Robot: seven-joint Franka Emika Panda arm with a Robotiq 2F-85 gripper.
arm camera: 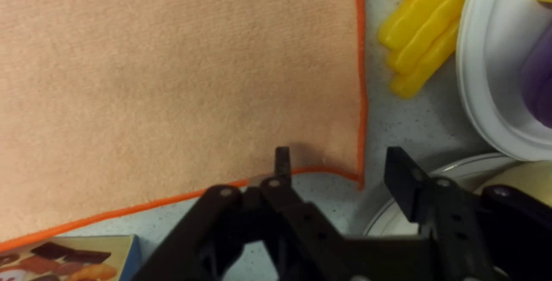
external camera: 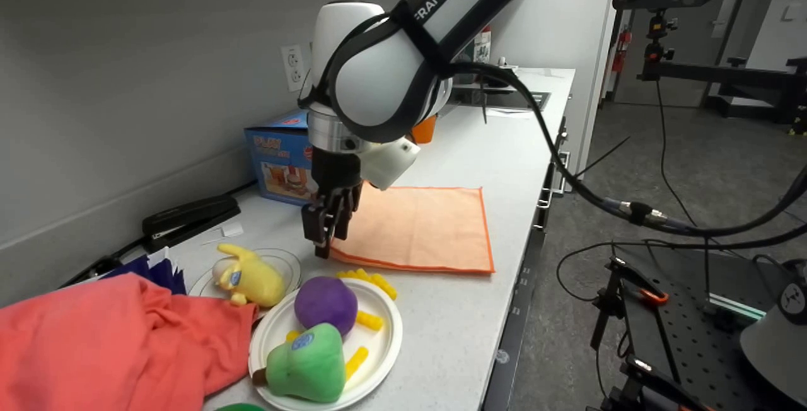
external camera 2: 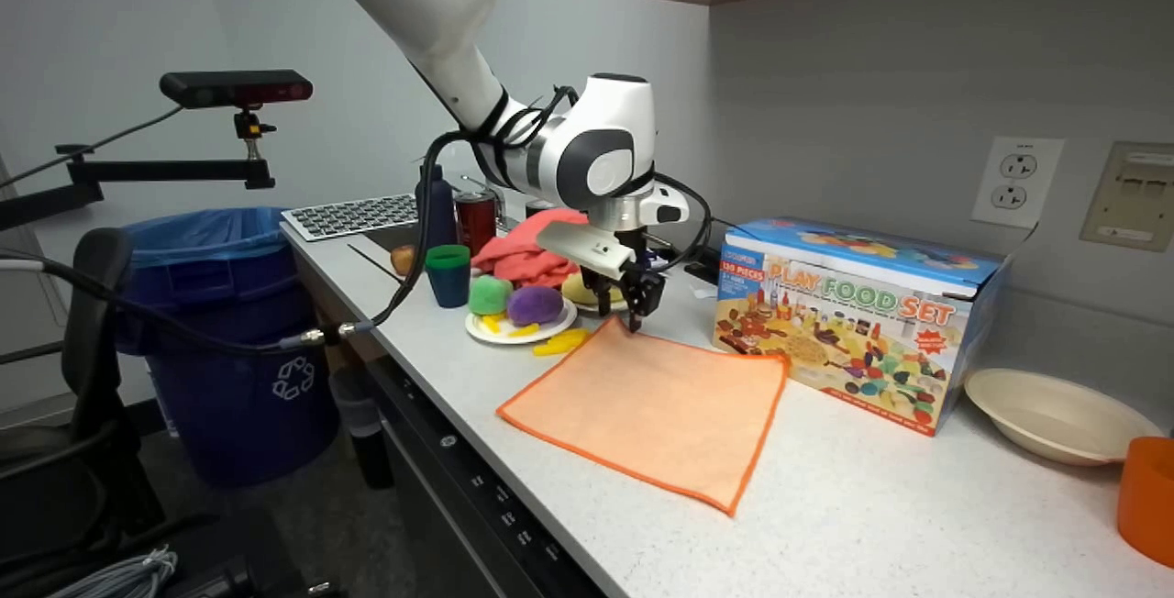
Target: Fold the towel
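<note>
The towel is light orange with a darker orange border. It lies spread on the counter in both exterior views point(external camera: 416, 228) point(external camera 2: 651, 415) and fills the upper left of the wrist view point(arm camera: 181, 78). My gripper points down at one towel corner in both exterior views point(external camera: 331, 237) point(external camera 2: 620, 315). In the wrist view the gripper point(arm camera: 338, 151) is open, with the corner showing between its two fingers. One finger overlaps the towel's edge and the other is past the corner. The border curves slightly near the corner. I cannot tell whether the fingertips touch the cloth.
A white plate point(external camera: 392, 360) with a purple toy point(external camera: 326, 304) and a green toy point(external camera: 309, 364) stands beside the towel. Yellow toy fries point(arm camera: 424, 31) lie between them. A yellow toy point(external camera: 252, 278), a coral cloth point(external camera: 120, 341) and a play food box point(external camera 2: 844, 323) are near the gripper.
</note>
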